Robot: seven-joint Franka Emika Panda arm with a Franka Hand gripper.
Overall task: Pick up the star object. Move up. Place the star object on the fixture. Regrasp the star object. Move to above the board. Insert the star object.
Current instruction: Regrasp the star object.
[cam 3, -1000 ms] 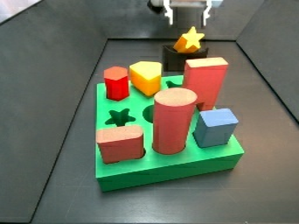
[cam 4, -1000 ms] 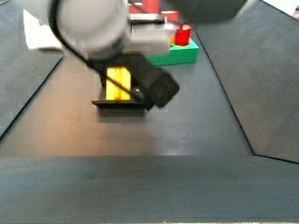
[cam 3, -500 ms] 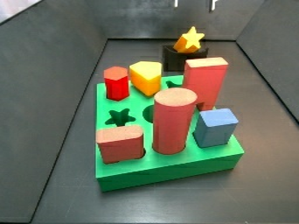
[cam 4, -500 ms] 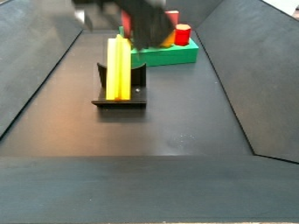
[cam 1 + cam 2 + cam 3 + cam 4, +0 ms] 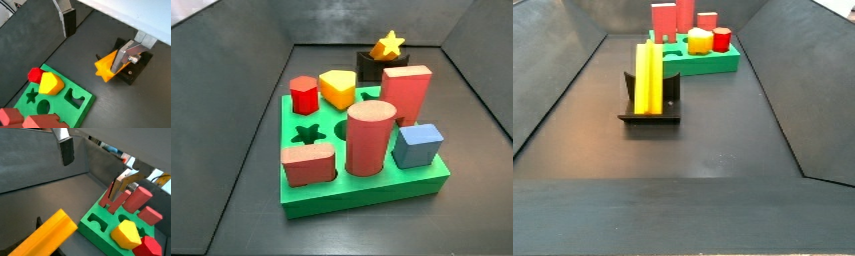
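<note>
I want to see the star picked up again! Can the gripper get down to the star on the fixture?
Probably yes. The gripper is open and holds nothing, above the star, which stands on the fixture. Nothing shows between them, and the board sits apart.

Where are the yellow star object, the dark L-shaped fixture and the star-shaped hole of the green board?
yellow star object (image 5: 389, 44): side view, centre of its star face.
dark L-shaped fixture (image 5: 651, 117): side view, front edge of its base plate.
star-shaped hole (image 5: 307, 133): side view, middle of the opening.

One star object (image 5: 388, 44), one tool (image 5: 93, 36), one fixture (image 5: 649, 110), one board (image 5: 358, 186)
</note>
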